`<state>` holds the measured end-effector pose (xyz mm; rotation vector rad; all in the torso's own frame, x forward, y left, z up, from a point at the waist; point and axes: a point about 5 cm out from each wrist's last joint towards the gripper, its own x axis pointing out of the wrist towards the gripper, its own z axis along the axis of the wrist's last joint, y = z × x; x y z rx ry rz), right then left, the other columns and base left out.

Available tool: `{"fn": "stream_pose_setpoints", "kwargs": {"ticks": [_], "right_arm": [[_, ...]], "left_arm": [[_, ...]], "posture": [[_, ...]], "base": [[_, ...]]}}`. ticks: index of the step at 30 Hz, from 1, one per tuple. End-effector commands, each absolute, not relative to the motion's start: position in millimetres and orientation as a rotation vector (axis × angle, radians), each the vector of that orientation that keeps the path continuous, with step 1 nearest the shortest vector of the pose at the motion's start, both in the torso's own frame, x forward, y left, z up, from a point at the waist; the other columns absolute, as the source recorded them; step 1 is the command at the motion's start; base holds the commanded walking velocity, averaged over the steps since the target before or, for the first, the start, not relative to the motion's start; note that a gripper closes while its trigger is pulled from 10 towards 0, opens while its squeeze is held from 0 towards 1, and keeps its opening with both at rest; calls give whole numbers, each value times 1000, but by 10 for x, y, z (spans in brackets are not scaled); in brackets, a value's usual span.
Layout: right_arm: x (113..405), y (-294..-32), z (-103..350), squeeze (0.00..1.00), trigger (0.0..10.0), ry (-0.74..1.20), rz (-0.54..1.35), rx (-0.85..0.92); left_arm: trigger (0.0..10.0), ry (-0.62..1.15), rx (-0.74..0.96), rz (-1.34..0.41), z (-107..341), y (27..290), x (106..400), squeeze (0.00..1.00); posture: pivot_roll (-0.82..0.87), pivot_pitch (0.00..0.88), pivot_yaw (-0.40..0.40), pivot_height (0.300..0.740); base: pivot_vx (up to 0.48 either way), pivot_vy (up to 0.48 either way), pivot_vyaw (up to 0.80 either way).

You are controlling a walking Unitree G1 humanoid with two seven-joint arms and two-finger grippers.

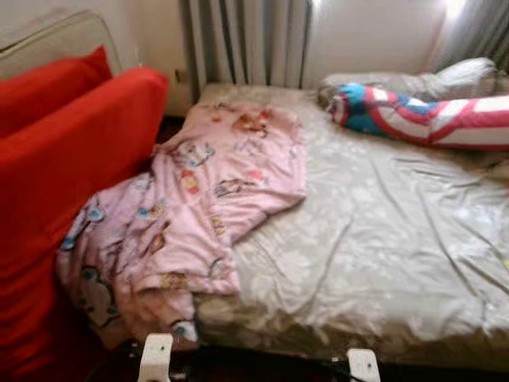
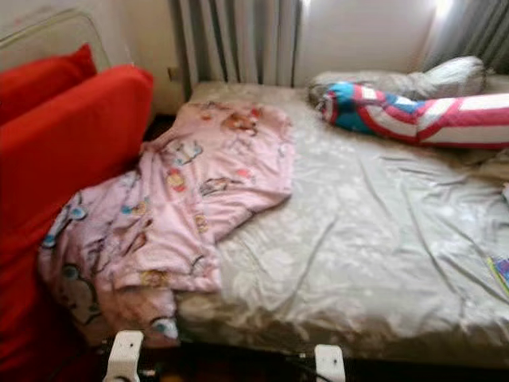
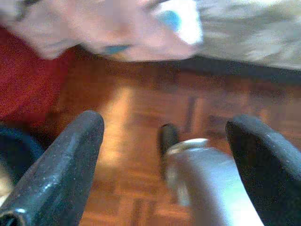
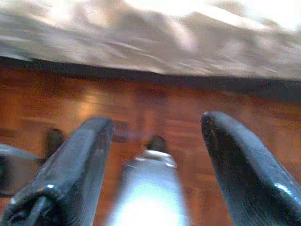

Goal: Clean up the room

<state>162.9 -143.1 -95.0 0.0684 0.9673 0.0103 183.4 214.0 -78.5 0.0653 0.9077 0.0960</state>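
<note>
The robot stands at the foot of the bed (image 1: 382,263), apparently in the approach step, nothing yet picked up. A pink cartoon-print blanket (image 1: 191,207) lies crumpled from about 12 o'clock down to 8 o'clock, its lower end spilling off the mattress edge against the red sofa (image 1: 64,175). A striped bolster (image 1: 429,115) sits at 2 o'clock.

The left gripper (image 3: 164,155) and right gripper (image 4: 153,155) both hang low over the wooden floor (image 3: 141,94), fingers spread wide, holding nothing.

Next move likely calls for raising 1 arm to the blanket's hanging corner.

A small coloured item at the right eye view's edge is cut off, unidentifiable. Wrist views are blurred.
</note>
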Motion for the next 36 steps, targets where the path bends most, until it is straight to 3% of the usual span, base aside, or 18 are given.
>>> {"fn": "stream_pose_setpoints", "kwargs": {"ticks": [1, 23, 36], "right_arm": [[1593, -1512, -963, 0, 10000, 976, -6, 55], [1613, -1510, -953, 0, 10000, 964, 13, 43], [1613, -1505, -952, 0, 10000, 962, 19, 52]], "left_arm": [[10000, 915, 59, 85, -797, 2086, 1837, 0], [10000, 903, 48, 90, -790, 2082, 1849, 0], [10000, 909, 50, 87, -793, 2081, 1845, 0]], "posture": [[-3, 24, -37, 738], [-1, 32, -39, 738], [-1, 32, -39, 738]], "base": [[0, 349, 0], [0, 16, 0], [0, 0, 783]]}}
